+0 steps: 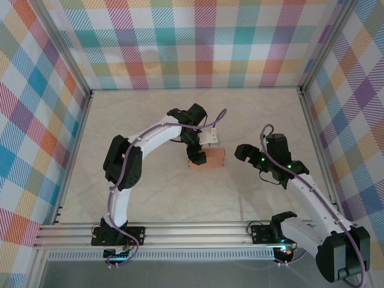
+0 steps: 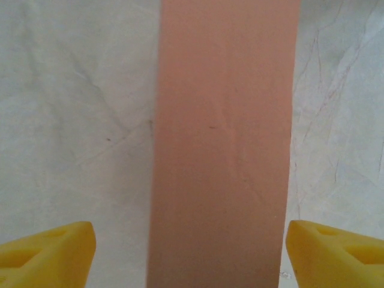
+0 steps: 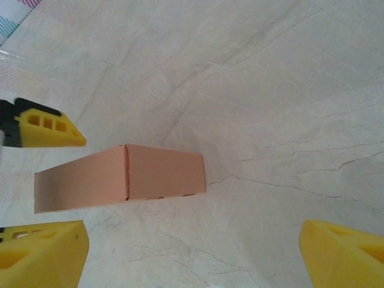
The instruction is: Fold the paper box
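Observation:
The paper box (image 1: 209, 158) is a small closed salmon-orange rectangular box resting on the pale table. My left gripper (image 1: 195, 151) hangs directly over its left part. In the left wrist view the box's top (image 2: 225, 144) runs up the middle, and the left gripper (image 2: 192, 255) is open, with one yellow fingertip on each side of the box and not touching it. My right gripper (image 1: 241, 153) stands just right of the box. In the right wrist view the box (image 3: 120, 177) lies ahead to the left, apart from the open right gripper (image 3: 192, 255).
A yellow fingertip (image 3: 49, 129) of the left gripper shows beside the box's far end. Metal frame rails (image 1: 78, 138) and plaid walls enclose the marbled table (image 1: 150, 192). The arm bases sit on the near rail (image 1: 192, 231).

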Available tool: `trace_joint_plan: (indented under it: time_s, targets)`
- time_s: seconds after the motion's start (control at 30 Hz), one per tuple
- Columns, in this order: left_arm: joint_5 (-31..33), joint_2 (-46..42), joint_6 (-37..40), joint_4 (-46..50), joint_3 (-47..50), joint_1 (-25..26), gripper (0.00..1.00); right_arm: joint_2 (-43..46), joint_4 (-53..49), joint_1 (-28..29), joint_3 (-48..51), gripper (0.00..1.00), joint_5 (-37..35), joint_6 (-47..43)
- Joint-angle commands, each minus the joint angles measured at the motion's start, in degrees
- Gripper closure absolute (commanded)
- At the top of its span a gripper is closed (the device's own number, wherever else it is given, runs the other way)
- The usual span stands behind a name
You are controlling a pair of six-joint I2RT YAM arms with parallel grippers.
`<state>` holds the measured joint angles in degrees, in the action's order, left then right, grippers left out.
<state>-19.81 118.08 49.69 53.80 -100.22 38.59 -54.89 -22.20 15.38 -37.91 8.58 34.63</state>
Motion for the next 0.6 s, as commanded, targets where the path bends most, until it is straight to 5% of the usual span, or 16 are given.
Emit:
trace_joint_plan:
  time_s: [0.0, 0.3, 0.57]
  targets:
    - [0.5, 0.5, 1.6, 3.9, -2.6, 1.1, 0.35, 0.2, -0.4, -0.3, 0.1, 0.1, 1.1, -0.8]
    - [2.9, -2.6, 0.8, 2.5, 0.0, 1.6, 0.64, -1.4, -1.1, -0.3, 0.1, 0.11, 0.2, -0.1]
    - [16.7, -9.9, 1.5, -11.3, 10.7, 3.7, 0.67, -2.8, -1.1, -0.3, -0.2, 0.11, 0.2, 0.0]
